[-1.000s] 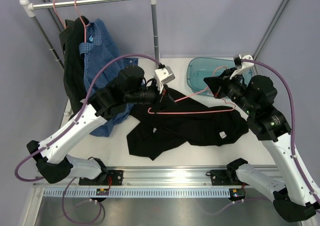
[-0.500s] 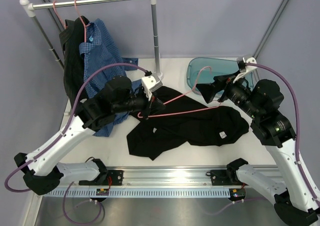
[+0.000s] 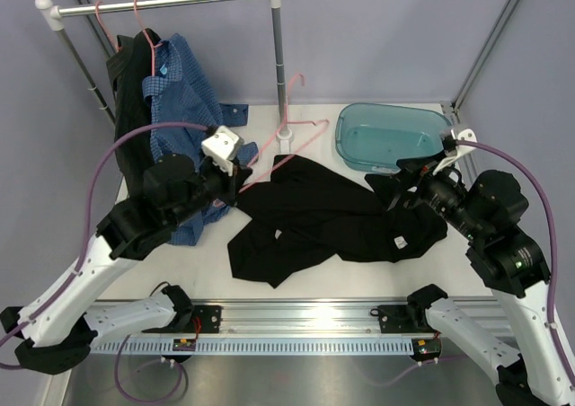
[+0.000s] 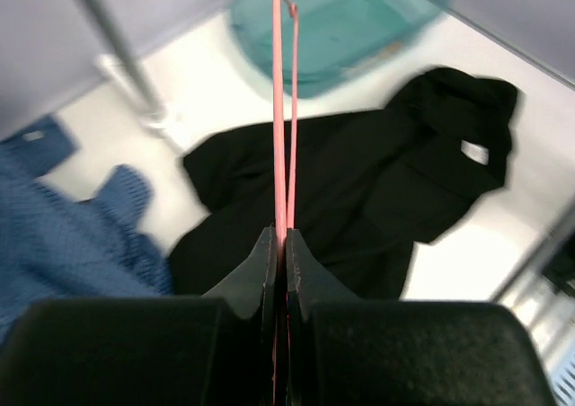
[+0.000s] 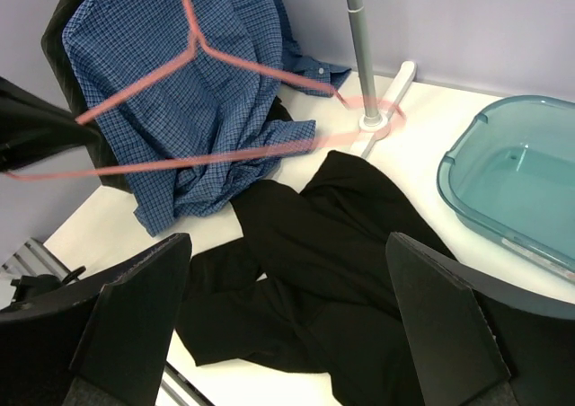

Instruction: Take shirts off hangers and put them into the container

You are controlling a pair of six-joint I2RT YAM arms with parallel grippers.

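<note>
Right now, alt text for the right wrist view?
The open right gripper hovers over a crumpled black long-sleeved shirt on the white table. A thin pink wire hanger crosses the blue checked shirt upper left; a translucent teal plastic tub sits at frame right.

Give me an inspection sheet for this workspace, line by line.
Surface: white table, one black shirt spread on it.
Job's things: blue check shirt and dark shirt hang from the rail; container empty.
Clutter: nothing seen.
End effectors: left end effector shut on a bare hanger; right end effector open, holding nothing.
Cables: purple cables loop along both arms.
Surroundings: plain walls.
</note>
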